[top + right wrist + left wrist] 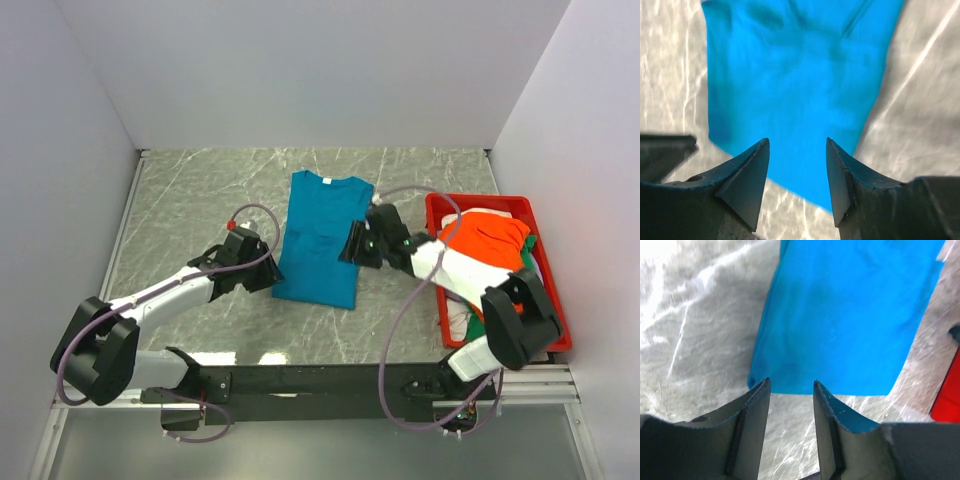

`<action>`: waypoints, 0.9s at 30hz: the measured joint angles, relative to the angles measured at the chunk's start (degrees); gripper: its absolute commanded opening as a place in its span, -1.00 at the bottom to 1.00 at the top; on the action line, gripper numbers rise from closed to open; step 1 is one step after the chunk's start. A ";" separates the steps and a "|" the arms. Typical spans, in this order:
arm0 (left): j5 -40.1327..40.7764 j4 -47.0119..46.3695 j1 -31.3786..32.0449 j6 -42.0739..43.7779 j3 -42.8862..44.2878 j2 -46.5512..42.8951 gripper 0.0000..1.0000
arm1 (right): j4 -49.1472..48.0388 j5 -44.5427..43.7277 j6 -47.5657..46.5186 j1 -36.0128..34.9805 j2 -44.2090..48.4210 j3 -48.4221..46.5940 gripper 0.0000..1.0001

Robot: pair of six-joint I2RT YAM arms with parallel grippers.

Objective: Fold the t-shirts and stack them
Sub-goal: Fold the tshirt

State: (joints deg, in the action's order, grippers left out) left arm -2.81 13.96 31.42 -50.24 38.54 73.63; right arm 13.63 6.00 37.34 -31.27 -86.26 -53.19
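A teal-blue t-shirt (320,235) lies flat on the marble table as a long narrow strip, its white neck label at the far end. My left gripper (266,272) is at the shirt's near left edge, open, with only bare table between its fingers (790,382); the teal cloth (850,315) lies just beyond the tips. My right gripper (352,245) hovers at the shirt's right edge, open and empty (797,141), above the teal cloth (795,80). More t-shirts are piled in the red bin: an orange one (488,245), with white (458,312) and green (476,326) cloth beside it.
The red plastic bin (478,201) stands at the right of the table, next to the right arm; a corner of it (947,396) shows in the left wrist view. White walls close in the table on three sides. Grey marble table (190,200) spreads left of the shirt.
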 measured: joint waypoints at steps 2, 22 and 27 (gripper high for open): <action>-0.46 -0.22 0.00 0.00 -0.98 -0.04 -0.08 | -2.08 1.20 1.88 -0.83 3.17 5.35 0.07; 0.26 -4.42 -0.11 0.00 -6.12 2.60 -0.24 | -12.96 2.62 15.96 -7.50 10.19 25.62 -0.04; 0.70 -5.84 -0.11 -0.07 -6.95 2.89 -0.29 | -16.81 2.34 19.10 -7.50 11.45 28.48 -0.09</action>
State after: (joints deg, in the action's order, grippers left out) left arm -2.11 8.12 31.31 -50.30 31.59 76.51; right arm -3.18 8.34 56.45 -38.76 -74.81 -24.71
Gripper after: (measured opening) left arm 0.371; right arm 0.462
